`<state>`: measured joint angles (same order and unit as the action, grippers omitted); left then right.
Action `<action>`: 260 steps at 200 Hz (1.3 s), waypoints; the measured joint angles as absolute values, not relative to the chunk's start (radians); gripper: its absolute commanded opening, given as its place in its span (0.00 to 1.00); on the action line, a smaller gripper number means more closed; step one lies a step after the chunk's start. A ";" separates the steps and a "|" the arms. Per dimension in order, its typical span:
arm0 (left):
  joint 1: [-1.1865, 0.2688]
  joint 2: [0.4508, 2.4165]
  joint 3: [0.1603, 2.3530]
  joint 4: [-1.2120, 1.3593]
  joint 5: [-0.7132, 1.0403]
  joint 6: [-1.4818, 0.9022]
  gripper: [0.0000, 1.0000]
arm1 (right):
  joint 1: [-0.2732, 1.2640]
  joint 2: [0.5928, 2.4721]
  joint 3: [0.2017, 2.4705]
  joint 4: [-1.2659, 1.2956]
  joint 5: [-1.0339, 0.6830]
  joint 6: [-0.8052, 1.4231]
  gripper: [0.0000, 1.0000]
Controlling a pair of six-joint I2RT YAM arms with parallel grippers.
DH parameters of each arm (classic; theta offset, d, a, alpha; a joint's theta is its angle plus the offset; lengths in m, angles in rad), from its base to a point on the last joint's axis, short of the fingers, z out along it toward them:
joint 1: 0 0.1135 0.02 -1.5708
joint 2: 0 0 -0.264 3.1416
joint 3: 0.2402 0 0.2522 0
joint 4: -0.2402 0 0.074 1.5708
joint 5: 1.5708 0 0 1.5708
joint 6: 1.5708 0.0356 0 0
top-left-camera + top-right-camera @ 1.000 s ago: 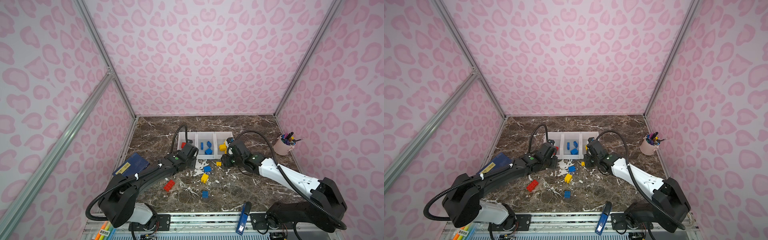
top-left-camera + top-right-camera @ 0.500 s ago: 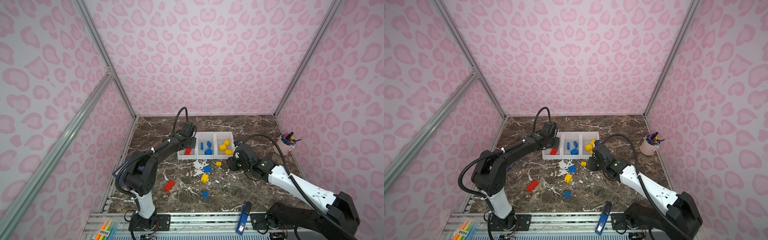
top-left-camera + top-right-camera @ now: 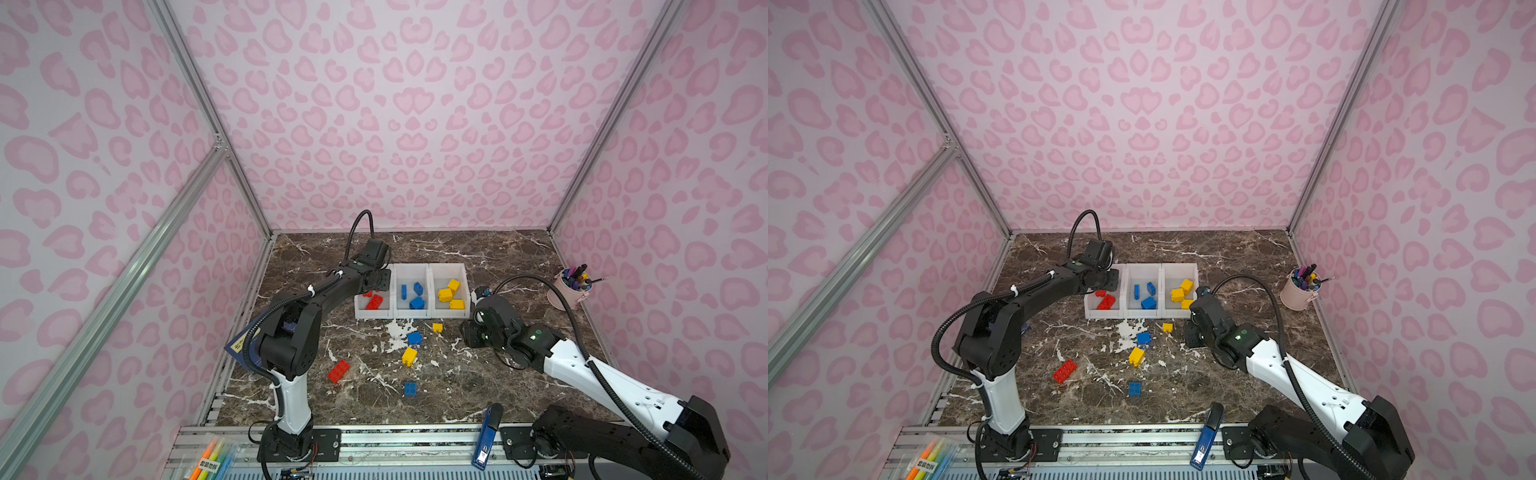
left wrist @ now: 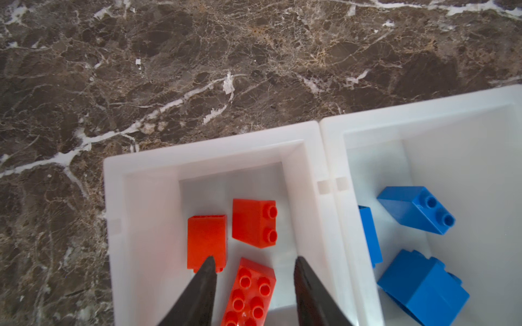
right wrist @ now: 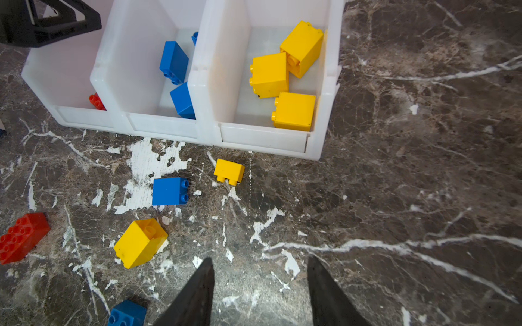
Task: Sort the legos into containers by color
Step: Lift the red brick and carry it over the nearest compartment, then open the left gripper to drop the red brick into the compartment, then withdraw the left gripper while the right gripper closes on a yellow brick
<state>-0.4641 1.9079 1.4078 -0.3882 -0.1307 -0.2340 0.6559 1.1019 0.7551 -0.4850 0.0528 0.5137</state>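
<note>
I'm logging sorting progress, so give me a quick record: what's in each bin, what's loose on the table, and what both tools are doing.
Left bin: three red bricks
Middle bin: three blue bricks
Right bin: three yellow bricks
Table: one loose red, two loose blues, two loose yellows
Left tool: open, empty, above left bin
Right tool: open, empty, above table

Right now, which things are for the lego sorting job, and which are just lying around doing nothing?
For the job:
- loose red brick
- two loose blue bricks
- two loose yellow bricks
- sorted bricks
- three white bins

Just lying about:
- pink pen cup
- blue stapler
- highlighters
- blue booklet
</note>
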 measured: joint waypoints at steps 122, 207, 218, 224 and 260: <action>-0.464 1.675 1.154 -0.336 -0.128 -0.288 0.49 | 0.664 1.159 0.749 -0.470 0.025 0.493 0.56; -0.464 1.370 0.902 -0.313 -0.170 -0.383 0.49 | 0.845 1.319 0.838 -0.454 0.064 0.532 0.65; -0.464 1.330 0.871 -0.313 -0.182 -0.395 0.49 | 0.881 1.356 0.859 -0.447 0.084 0.562 0.65; -0.464 1.312 0.858 -0.313 -0.188 -0.400 0.49 | 0.902 1.378 0.872 -0.446 0.097 0.583 0.66; -0.464 1.202 0.781 -0.318 -0.220 -0.420 0.50 | 0.999 1.516 0.968 -0.440 0.168 0.678 0.67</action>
<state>-0.4637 1.2022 0.7807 -0.3183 -0.2195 -0.4198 0.9989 1.5162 0.9676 -0.4397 0.1680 0.6781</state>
